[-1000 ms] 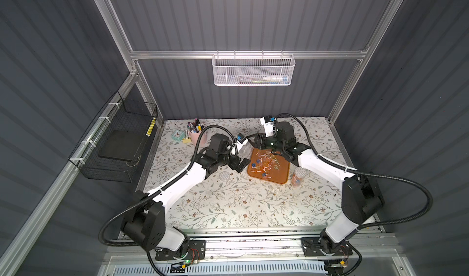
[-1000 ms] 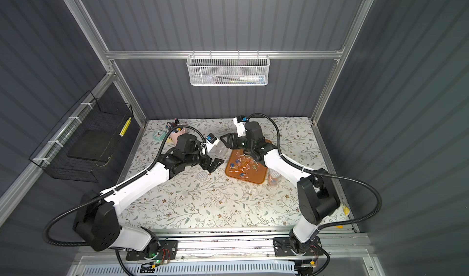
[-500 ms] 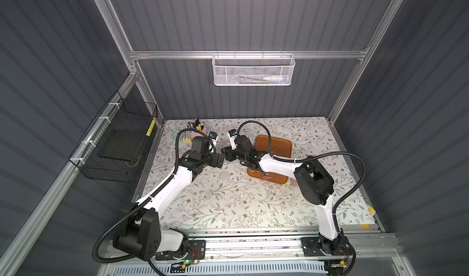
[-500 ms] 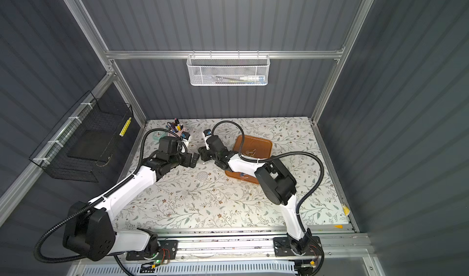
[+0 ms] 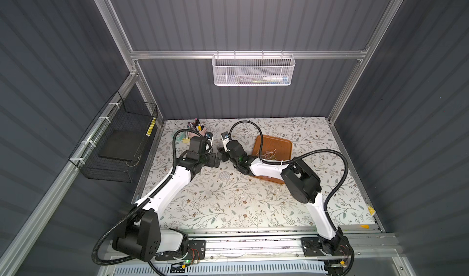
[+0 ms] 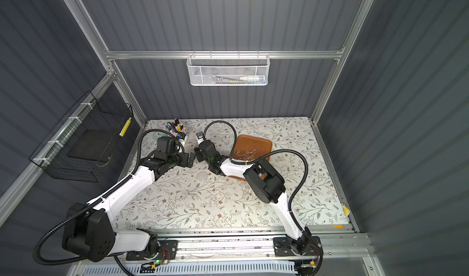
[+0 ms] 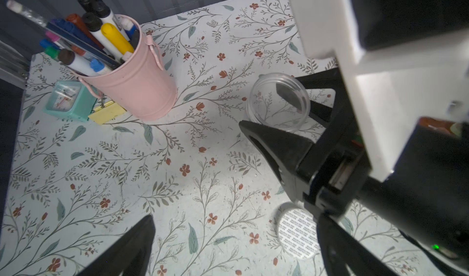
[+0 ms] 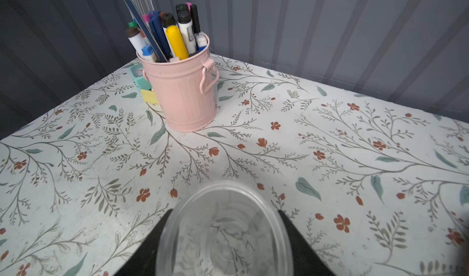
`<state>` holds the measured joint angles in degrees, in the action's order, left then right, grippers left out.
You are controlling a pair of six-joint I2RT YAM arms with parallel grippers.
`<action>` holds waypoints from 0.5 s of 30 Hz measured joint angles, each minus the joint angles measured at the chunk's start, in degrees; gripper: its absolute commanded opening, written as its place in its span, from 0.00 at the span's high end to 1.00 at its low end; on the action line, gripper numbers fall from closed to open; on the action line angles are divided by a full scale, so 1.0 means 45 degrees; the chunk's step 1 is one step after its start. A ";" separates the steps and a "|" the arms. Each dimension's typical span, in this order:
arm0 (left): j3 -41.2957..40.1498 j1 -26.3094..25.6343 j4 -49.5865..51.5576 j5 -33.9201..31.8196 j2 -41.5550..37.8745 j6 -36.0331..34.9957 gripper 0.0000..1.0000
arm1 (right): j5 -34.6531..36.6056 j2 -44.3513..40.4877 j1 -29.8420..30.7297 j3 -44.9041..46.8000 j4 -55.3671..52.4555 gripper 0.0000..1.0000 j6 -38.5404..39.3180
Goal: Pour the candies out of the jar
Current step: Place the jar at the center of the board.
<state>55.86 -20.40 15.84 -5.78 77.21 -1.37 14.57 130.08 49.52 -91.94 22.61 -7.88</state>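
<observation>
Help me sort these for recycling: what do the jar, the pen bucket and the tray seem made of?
The jar: probably clear plastic, glossy; the floral tabletop shows through it. The pen bucket: likely painted sheet metal, satin pink, with pressed ribs and a loop handle. The tray: smooth orange-brown, wood or plastic; too far to tell.

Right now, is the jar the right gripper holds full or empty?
Empty. Through the clear jar only the floral tablecloth shows, and the candies lie on the brown tray.
</observation>
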 measured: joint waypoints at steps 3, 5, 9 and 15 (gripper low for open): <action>0.0000 0.0015 0.0000 -0.0121 -0.0131 0.0039 0.00 | 0.0015 0.0024 0.0024 -0.0170 0.0000 0.45 -0.0049; 0.0000 0.0024 -0.0010 -0.0185 -0.0223 0.0044 0.00 | 0.0010 0.0039 0.0034 -0.0257 0.0010 0.44 -0.0155; 0.0000 0.0034 -0.0005 -0.0340 -0.0287 0.0039 0.00 | 0.0010 0.0141 0.0073 -0.0384 0.0010 0.45 -0.0505; 0.0000 0.0034 0.0121 -0.0389 -0.0287 0.0039 0.00 | 0.0015 0.0291 0.0117 -0.0393 0.0015 0.44 -0.0894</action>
<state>55.86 -20.25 16.38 -7.53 75.92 -1.19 14.63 131.39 50.04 -93.71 22.68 -11.90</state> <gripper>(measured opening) 0.996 0.563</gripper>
